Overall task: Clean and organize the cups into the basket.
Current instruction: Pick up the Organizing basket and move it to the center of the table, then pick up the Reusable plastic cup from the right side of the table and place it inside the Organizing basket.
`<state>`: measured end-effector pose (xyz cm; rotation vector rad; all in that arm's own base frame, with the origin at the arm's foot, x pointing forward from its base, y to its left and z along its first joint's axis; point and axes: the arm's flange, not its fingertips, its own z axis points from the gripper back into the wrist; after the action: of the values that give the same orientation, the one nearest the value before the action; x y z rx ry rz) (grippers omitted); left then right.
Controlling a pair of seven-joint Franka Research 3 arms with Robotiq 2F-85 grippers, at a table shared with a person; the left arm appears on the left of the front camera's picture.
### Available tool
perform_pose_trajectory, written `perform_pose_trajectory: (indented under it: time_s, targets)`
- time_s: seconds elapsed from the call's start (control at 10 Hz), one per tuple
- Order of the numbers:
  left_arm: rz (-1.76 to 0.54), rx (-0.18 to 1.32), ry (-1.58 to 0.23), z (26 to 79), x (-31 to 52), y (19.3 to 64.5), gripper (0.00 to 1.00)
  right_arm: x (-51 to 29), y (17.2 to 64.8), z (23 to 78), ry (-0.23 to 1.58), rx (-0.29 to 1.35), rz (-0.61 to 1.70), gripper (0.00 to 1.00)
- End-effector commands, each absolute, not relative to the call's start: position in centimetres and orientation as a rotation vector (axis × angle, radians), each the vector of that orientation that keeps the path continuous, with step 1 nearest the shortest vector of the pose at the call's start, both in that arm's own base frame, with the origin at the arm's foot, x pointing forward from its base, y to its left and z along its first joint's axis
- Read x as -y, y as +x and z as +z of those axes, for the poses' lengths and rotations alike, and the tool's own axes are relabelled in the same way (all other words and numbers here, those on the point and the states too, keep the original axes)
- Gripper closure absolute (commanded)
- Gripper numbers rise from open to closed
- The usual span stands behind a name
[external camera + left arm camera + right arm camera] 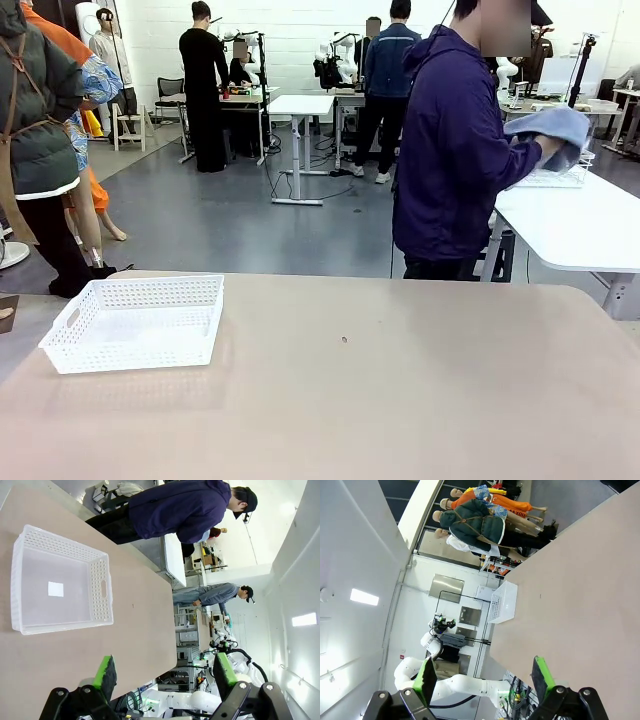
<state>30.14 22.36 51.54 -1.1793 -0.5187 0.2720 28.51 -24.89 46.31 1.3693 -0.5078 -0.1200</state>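
Tabletop space toward 9 o'clock in the front view is being taken up by a shallow white rectangular plastic basket (150,291) with small-hole lattice sides and handle cut-outs. It is being borne upright on the wide tan table (420,410), near that table's left edge, with nothing lying inside it. A small dark speck (344,339) is being shown on the bare surface at about 3 o'clock from the basket, well apart from it.

In the left wrist view the left gripper (165,672) is being held above the tan surface with its green-padded fingers (106,672) spread wide and nothing between them. The basket (100,590) is being seen at about 10 o'clock from this gripper, near it but not touching, its open top facing the camera and a pale square label lying on its floor.

In the right wrist view the right gripper (485,676) is likewise being held wide apart and empty, its fingers (543,675) rising from the bottom edge. The basket (502,602) is being seen at roughly 12 o'clock from it, far off at the table's distant edge.

Beyond the table, at about 1 o'clock in the front view, a person (450,150) in a dark purple hooded top is being seen turned toward a neighbouring white table (580,225), and a blue-grey cloth (550,132) is being held bunched in the hands; what it is wrapping cannot be told.
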Motion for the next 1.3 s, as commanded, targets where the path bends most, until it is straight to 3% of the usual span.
perform_pose_trajectory:
  time_s: [0.0, 1.2]
  targets:
    - [0.265, 0.518, -1.186, 51.59, -22.34, 30.22, 0.00, 25.04, 28.54, 46.47, 1.374, 0.512, -0.116, 0.00]
    - [0.265, 0.518, -1.186, 51.59, -22.34, 30.22, 0.00, 25.04, 28.54, 46.47, 1.374, 0.512, -0.116, 0.00]
